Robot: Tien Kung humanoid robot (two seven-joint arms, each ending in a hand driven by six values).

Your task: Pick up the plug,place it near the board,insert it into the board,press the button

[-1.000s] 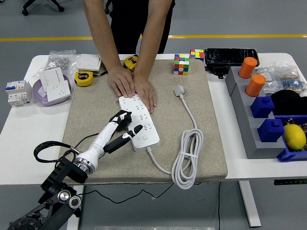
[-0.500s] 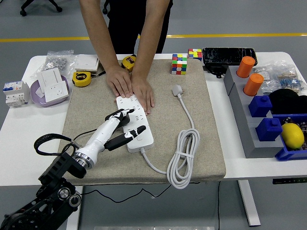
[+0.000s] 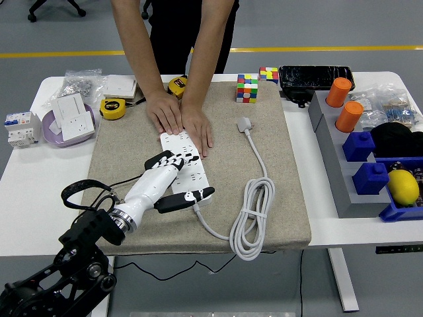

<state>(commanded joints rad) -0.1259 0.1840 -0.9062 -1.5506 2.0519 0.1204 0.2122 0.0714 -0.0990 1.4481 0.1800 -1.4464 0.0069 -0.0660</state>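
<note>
head view looks down on a tan mat (image 3: 132, 158) covering most of the white table (image 3: 30, 191). a person stands at the far side with both hands (image 3: 180, 119) pressed flat on the far end of the white power strip (image 3: 185, 165), holding it down. two tape measures (image 3: 114, 108), two colour cubes (image 3: 248, 88) and a black case (image 3: 316, 77) crowd the far edge; grey bins (image 3: 344, 178) with orange cylinders (image 3: 341, 92), blue blocks and a lemon (image 3: 404, 187) fill the right side. the mat's right half is open apart from the coiled white cable (image 3: 254, 218). the strip's own white plug (image 3: 245, 124) lies there unplugged, well apart from the left hand (image 3: 168, 181), which rests over the strip's near end, fingers (image 3: 173, 160) spread along the sockets, thumb out across the near end, gripping nothing.
</note>
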